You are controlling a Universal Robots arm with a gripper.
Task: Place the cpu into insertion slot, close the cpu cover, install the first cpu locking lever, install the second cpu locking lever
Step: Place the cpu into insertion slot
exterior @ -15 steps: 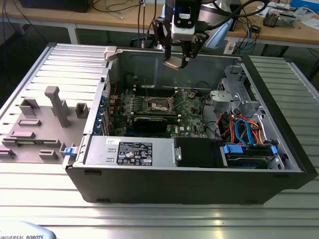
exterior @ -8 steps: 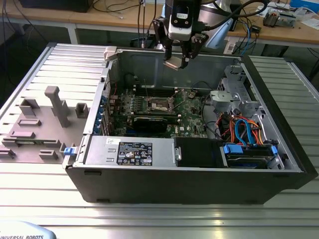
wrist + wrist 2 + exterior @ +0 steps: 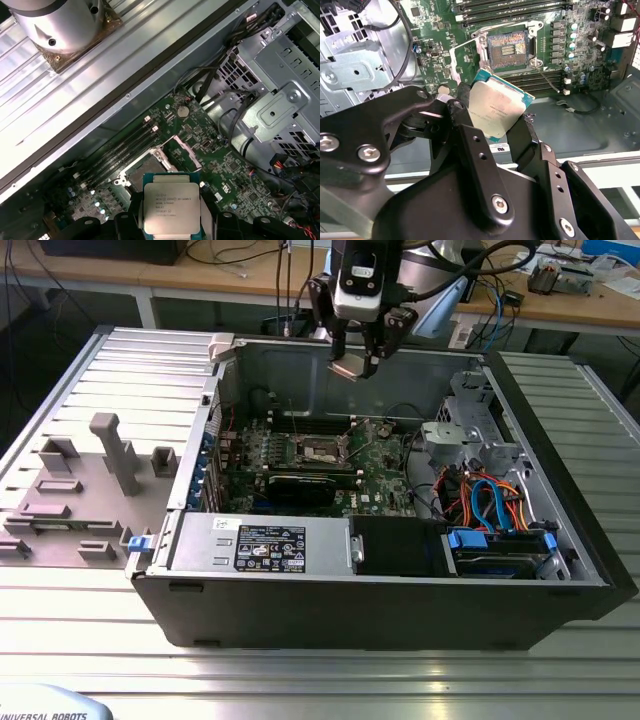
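Inside the open computer case (image 3: 380,610), the socket (image 3: 508,48) on the green board (image 3: 385,475) lies bare, so seating, cover and both levers all look undone. The end effector (image 3: 355,360) is clamped narrowly on the edges of the chip (image 3: 495,110), holding it clear of the socket, toward twelve o'clock of it in the exterior view.

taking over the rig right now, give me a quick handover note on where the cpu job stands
Gripper: shut on the cpu, holding it by its edges with the metal top facing the wrist cameras.
Position: the chip hangs in the air above the open computer case, well clear of the board.
Insertion slot: empty, its contacts exposed.
Cpu cover: appears to be swung up and open beside the slot.
Locking levers: look unlatched.
Done: the cpu is picked up.
Not yet done: seating the cpu, closing the cover, and latching both levers.
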